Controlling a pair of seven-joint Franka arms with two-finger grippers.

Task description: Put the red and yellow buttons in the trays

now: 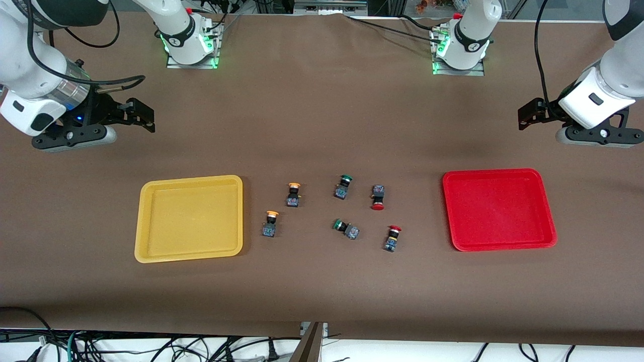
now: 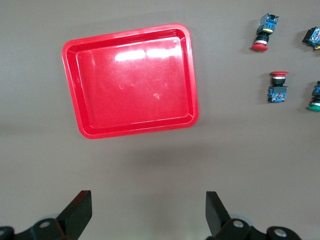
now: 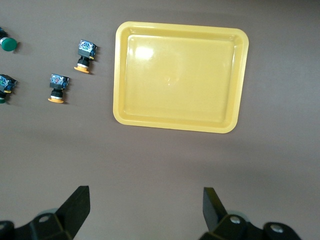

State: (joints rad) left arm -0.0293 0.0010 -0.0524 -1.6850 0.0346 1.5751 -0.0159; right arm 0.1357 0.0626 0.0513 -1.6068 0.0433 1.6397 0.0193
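Note:
The yellow tray [image 1: 190,217] lies toward the right arm's end and shows empty in the right wrist view [image 3: 180,75]. The red tray [image 1: 498,208] lies toward the left arm's end, also empty [image 2: 132,87]. Between them lie two orange-yellow buttons [image 1: 294,194] [image 1: 270,223] and two red buttons [image 1: 378,197] [image 1: 392,238]. The yellow ones show in the right wrist view [image 3: 85,55] [image 3: 57,87], the red ones in the left wrist view [image 2: 264,32] [image 2: 278,87]. My right gripper [image 1: 141,116] [image 3: 145,207] and left gripper [image 1: 528,116] [image 2: 148,210] are open and empty over bare table.
Two green-capped switches [image 1: 343,186] [image 1: 346,228] lie among the buttons, between the yellow pair and the red pair. The brown table cover [image 1: 322,115] stretches from the arm bases to the front edge. Cables hang below that edge.

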